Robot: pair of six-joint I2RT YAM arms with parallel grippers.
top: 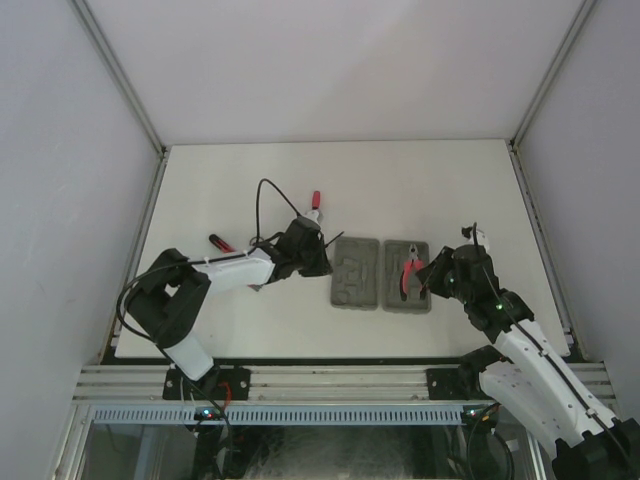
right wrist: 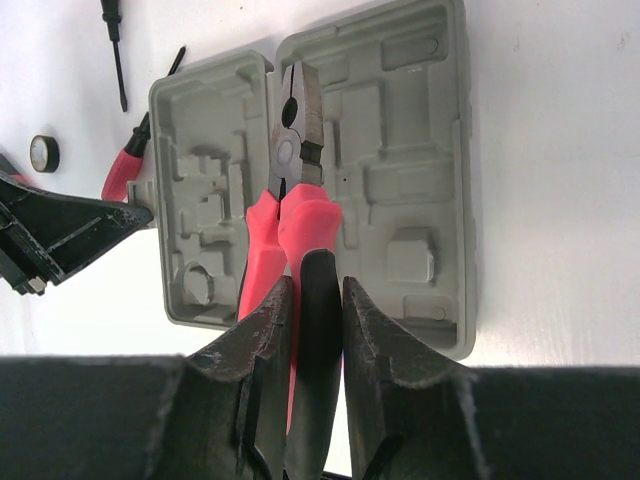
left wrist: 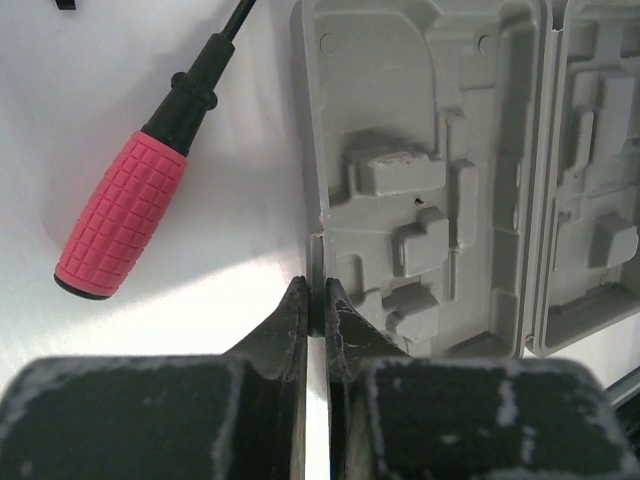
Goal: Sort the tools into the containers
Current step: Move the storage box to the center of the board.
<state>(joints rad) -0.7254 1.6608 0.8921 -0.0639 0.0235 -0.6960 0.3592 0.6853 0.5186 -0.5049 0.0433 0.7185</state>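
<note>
The white rectangular desk [top: 400,190] carries everything. Around its middle, somewhat nearer the near edge, two flat grey moulded-plastic trays with rounded corners lie with their long sides touching. These are the left grey tray [top: 355,272] and, on the side toward the right edge, the right grey tray [top: 407,277].

The black two-finger left gripper [left wrist: 316,300] reaches in from the desk's left side. Its jaws are drawn in to a thin slit astride the left grey tray's rim on the side facing the left edge, one finger outside the wall and the other over the recesses. The right gripper [right wrist: 315,290] comes from the near right corner, its jaws clamped on one black-tipped handle.

That handle belongs to the steel-headed pliers with red grips [right wrist: 295,190]. They are held over the right grey tray, head pointing to the far edge.

A screwdriver with a fat red chequered handle [left wrist: 125,225] lies on the desk just beside the left grey tray, its black shaft pointing toward the far edge. A thinner red-topped screwdriver [top: 315,200] lies nearer the far edge. A third, slim red-and-black screwdriver [top: 220,243] lies toward the left edge.

A small dark ring [right wrist: 43,152] sits on the desk beside the left gripper, apart from both trays.
</note>
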